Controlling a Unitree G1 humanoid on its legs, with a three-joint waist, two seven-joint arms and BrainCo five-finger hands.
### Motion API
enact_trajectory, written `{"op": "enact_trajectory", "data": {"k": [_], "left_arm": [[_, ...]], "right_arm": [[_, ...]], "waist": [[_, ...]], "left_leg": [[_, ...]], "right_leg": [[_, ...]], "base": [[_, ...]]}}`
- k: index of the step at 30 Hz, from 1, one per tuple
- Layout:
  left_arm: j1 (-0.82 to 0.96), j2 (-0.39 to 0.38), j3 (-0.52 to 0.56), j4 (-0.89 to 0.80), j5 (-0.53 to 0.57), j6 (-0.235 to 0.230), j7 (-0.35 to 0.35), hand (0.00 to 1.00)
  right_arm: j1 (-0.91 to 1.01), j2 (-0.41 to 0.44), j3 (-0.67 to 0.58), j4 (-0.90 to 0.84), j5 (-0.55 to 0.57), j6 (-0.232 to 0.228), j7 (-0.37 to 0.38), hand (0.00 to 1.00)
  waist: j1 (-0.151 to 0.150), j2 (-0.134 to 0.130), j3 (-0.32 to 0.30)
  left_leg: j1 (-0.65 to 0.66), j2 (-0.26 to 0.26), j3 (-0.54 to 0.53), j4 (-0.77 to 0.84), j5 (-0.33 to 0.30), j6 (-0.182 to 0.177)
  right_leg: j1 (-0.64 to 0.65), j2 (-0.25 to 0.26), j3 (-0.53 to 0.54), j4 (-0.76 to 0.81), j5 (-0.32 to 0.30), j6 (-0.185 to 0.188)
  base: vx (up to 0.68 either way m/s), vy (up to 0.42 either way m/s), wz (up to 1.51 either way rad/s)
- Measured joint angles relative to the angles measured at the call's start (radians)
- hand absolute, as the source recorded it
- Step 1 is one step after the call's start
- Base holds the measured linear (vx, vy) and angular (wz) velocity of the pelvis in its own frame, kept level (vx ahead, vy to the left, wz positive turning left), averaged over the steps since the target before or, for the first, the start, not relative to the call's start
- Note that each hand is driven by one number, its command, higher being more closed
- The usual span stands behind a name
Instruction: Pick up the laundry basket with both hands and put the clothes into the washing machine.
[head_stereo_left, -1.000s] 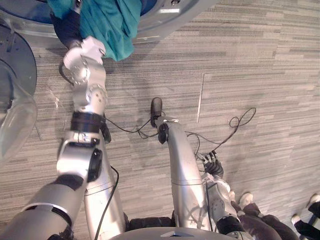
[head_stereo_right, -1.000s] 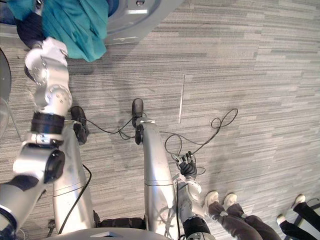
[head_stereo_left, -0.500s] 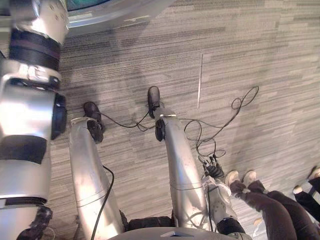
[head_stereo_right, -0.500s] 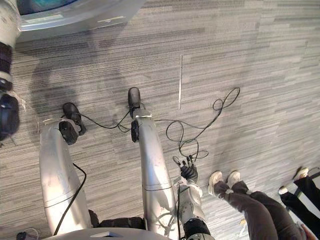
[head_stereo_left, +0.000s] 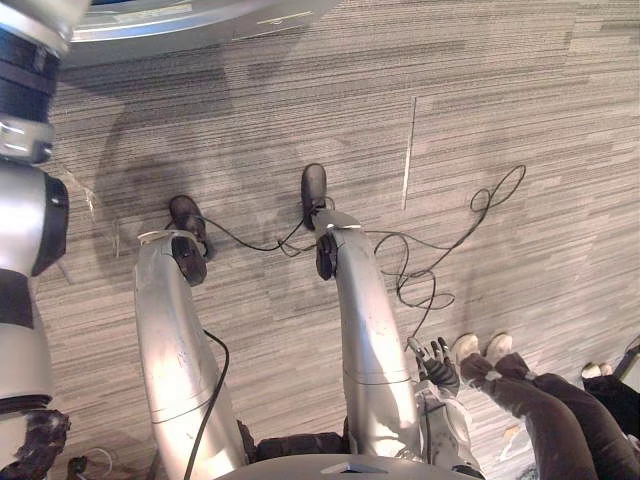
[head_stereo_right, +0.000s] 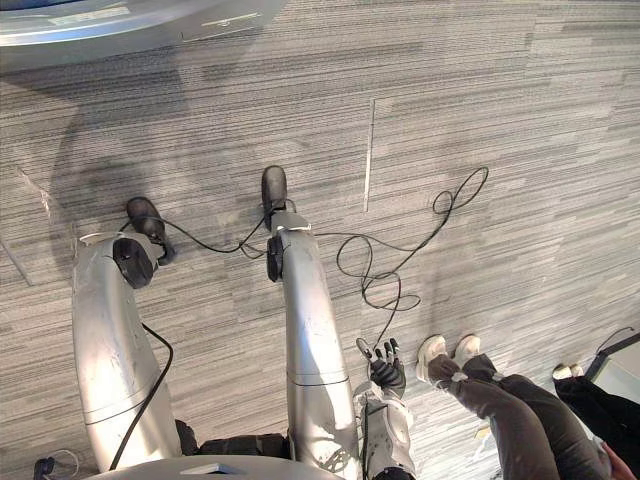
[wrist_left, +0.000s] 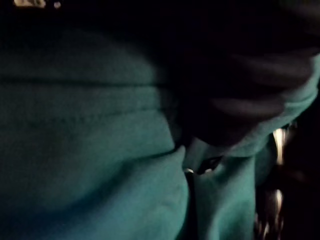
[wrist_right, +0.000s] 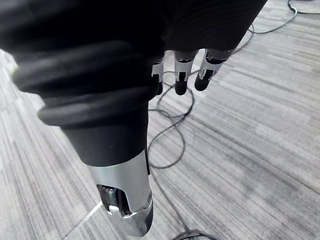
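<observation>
1. Left wrist view: teal cloth (wrist_left: 90, 150) lies close against the left hand (wrist_left: 240, 85), in the dark; its grip cannot be told.
2. Right hand (head_stereo_right: 385, 373) hangs near right, fingers (wrist_right: 180, 86) straight, empty, above the floor (head_stereo_right: 500, 120).
3. Washer (head_stereo_left: 200, 20) rim is far left.

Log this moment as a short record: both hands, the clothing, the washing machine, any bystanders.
left hand: pressed close against the teal garment; grip unreadable
right hand: open, empty, hanging low above the carpet floor
washing machine: grey curved front at the far edge of the eye views
person: standing close on the robot's right, dark trousers, light shoes
</observation>
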Motion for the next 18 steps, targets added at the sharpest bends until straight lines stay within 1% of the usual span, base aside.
{"op": "enact_trajectory", "data": {"k": [1, 2, 3, 4, 5, 6, 7, 8, 9, 10, 11, 12, 13, 14, 17, 18], "left_arm": [[0.016, -0.01, 0.026, 0.025, 0.005, 0.004, -0.007, 0.0], [0.036, -0.039, 0.09, 0.092, -0.005, 0.014, -0.03, 0.0], [0.051, -0.072, 0.175, 0.156, -0.09, 0.016, -0.077, 0.0], [0.056, -0.086, 0.216, 0.191, -0.153, 0.016, -0.104, 0.0], [0.062, -0.104, 0.284, 0.263, -0.282, 0.017, -0.15, 0.0], [0.067, -0.109, 0.314, 0.296, -0.34, 0.014, -0.17, 0.0], [0.095, -0.109, 0.36, 0.343, -0.462, -0.017, -0.201, 0.0], [0.112, -0.12, 0.388, 0.33, -0.614, -0.071, -0.243, 0.0], [0.11, -0.132, 0.398, 0.338, -0.713, -0.093, -0.262, 0.0], [0.103, -0.165, 0.408, 0.364, -0.935, -0.13, -0.287, 0.0], [0.093, -0.185, 0.409, 0.373, -1.103, -0.151, -0.304, 0.0], [0.087, -0.215, 0.416, 0.371, -1.33, -0.17, -0.315, 0.0], [0.086, -0.226, 0.42, 0.369, -1.42, -0.176, -0.322, 0.0], [0.087, -0.231, 0.439, 0.365, -1.57, -0.185, -0.344, 0.0], [0.087, -0.222, 0.465, 0.365, -1.703, -0.183, -0.37, 0.0], [0.087, -0.222, 0.464, 0.364, -1.717, -0.183, -0.371, 0.0]], "right_arm": [[0.0, 0.0, 0.0, 0.0, 0.001, 0.0, 0.004, 0.0], [0.0, 0.0, 0.0, 0.0, 0.001, -0.001, 0.005, 0.0], [0.0, 0.0, 0.0, 0.0, 0.001, 0.0, 0.005, 0.0], [0.0, 0.0, 0.0, 0.0, 0.0, 0.002, 0.005, 0.0], [0.0, 0.0, 0.0, 0.0, -0.001, 0.013, 0.004, 0.0], [0.0, 0.0, -0.001, -0.001, -0.003, 0.018, 0.004, 0.0], [0.0, 0.002, -0.003, -0.002, -0.009, 0.029, 0.003, 0.0], [0.0, 0.005, -0.01, -0.001, -0.01, 0.047, 0.002, 0.0], [0.0, 0.007, -0.014, -0.002, -0.011, 0.058, 0.002, 0.0], [0.0, 0.009, -0.019, -0.003, -0.011, 0.071, 0.001, 0.0], [0.0, 0.01, -0.02, -0.002, -0.011, 0.08, -0.001, 0.0], [-0.001, 0.011, -0.021, -0.003, -0.011, 0.09, -0.013, 0.0], [-0.001, 0.011, -0.022, -0.002, -0.011, 0.095, -0.018, 0.0], [-0.002, 0.011, -0.023, -0.003, -0.021, 0.102, -0.022, 0.0], [-0.007, 0.011, -0.026, -0.003, -0.048, 0.104, -0.037, 0.0], [-0.009, 0.011, -0.029, -0.003, -0.048, 0.105, -0.038, 0.0]], "waist": [[0.0, 0.0, 0.0], [-0.001, 0.0, 0.0], [-0.002, 0.0, 0.0], [-0.002, 0.0, 0.0], [-0.001, -0.001, 0.0], [-0.001, -0.001, 0.0], [-0.001, -0.001, 0.0], [0.001, -0.001, -0.001], [0.002, -0.001, -0.001], [0.002, -0.001, -0.001], [0.001, -0.001, -0.001], [0.0, -0.001, -0.001], [0.0, -0.001, -0.001], [0.001, -0.001, -0.001], [0.002, -0.001, -0.001], [0.002, -0.001, -0.001]], "left_leg": [[0.001, 0.0, 0.001, -0.001, 0.0, 0.0], [0.002, -0.004, 0.002, -0.009, 0.004, 0.001], [0.004, -0.009, 0.001, -0.019, 0.013, -0.001], [0.004, -0.01, 0.0, -0.023, 0.016, -0.002], [0.007, -0.012, -0.001, -0.03, 0.021, -0.005], [0.008, -0.014, -0.001, -0.034, 0.025, -0.005], [0.011, -0.015, -0.001, -0.037, 0.027, -0.009], [0.015, -0.015, -0.005, -0.038, 0.029, -0.011], [0.018, -0.016, -0.007, -0.039, 0.029, -0.012], [0.026, -0.018, -0.011, -0.044, 0.032, -0.013], [0.032, -0.021, -0.012, -0.052, 0.035, -0.013], [0.037, -0.028, -0.018, -0.063, 0.043, -0.011], [0.039, -0.031, -0.018, -0.068, 0.045, -0.009], [0.04, -0.032, -0.023, -0.072, 0.047, -0.01], [0.043, -0.033, -0.027, -0.079, 0.056, -0.021], [0.044, -0.033, -0.027, -0.081, 0.06, -0.026]], "right_leg": [[0.0, 0.0, 0.0, -0.001, 0.0, 0.0], [0.0, 0.0, 0.0, -0.001, 0.0, 0.0], [0.0, -0.003, -0.001, -0.003, 0.0, -0.001], [0.001, -0.003, -0.003, -0.004, 0.001, -0.002], [0.003, -0.004, -0.005, -0.005, 0.001, -0.003], [0.003, -0.006, -0.006, -0.005, 0.002, -0.004], [0.007, -0.006, -0.01, -0.005, 0.002, -0.005], [0.011, -0.006, -0.014, -0.004, 0.0, -0.008], [0.015, -0.006, -0.016, -0.004, 0.0, -0.008], [0.026, -0.008, -0.02, -0.006, -0.001, -0.009], [0.032, -0.013, -0.023, -0.01, -0.001, -0.011], [0.039, -0.016, -0.024, -0.015, -0.002, -0.011], [0.04, -0.017, -0.023, -0.015, -0.003, -0.011], [0.041, -0.018, -0.027, -0.015, -0.005, -0.011], [0.041, -0.017, -0.033, -0.01, -0.007, -0.017], [0.041, -0.017, -0.034, -0.009, -0.006, -0.019]], "base": [[-0.03, 0.017, 0.03], [-0.03, 0.007, 0.12], [-0.03, 0.005, 0.15], [-0.03, 0.008, 0.16], [-0.01, 0.01, 0.11], [-0.01, 0.018, 0.1], [0.0, 0.022, 0.08], [0.0, 0.023, 0.07], [0.0, 0.023, 0.1], [-0.01, 0.018, 0.14], [-0.02, 0.029, 0.21], [-0.02, 0.023, 0.21], [-0.03, 0.027, 0.18], [-0.02, 0.02, 0.09], [-0.01, 0.021, 0.07], [0.0, 0.014, 0.08]]}}
